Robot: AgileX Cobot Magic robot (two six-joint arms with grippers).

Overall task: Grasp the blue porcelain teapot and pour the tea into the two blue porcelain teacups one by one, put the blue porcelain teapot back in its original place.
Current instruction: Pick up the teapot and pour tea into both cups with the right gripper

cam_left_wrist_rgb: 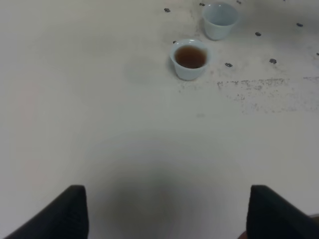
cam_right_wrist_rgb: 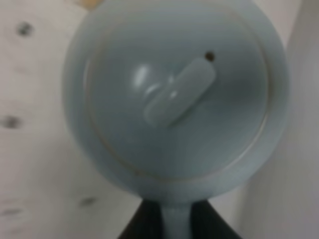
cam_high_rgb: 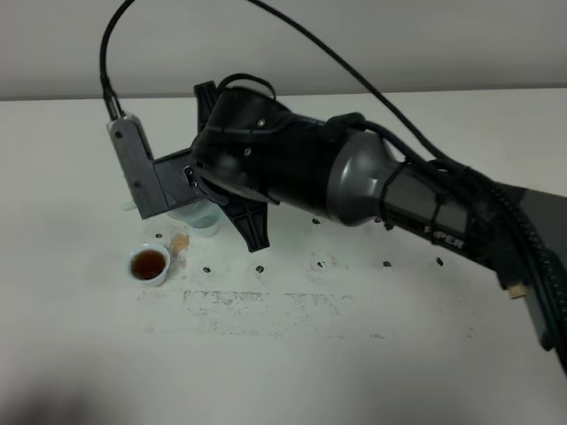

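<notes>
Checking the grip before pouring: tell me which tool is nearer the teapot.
Right. The right tool is clamped on the handle of the teapot; the left tool hangs open well away, its view showing no teapot.

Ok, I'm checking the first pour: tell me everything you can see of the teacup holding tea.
The filled teacup is small, pale blue, glazed like porcelain, handleless, with a flared rim. It stands upright on the white table, holding reddish-brown tea below the rim. Nothing else touches it; the empty teacup stands close by, apart.
</notes>
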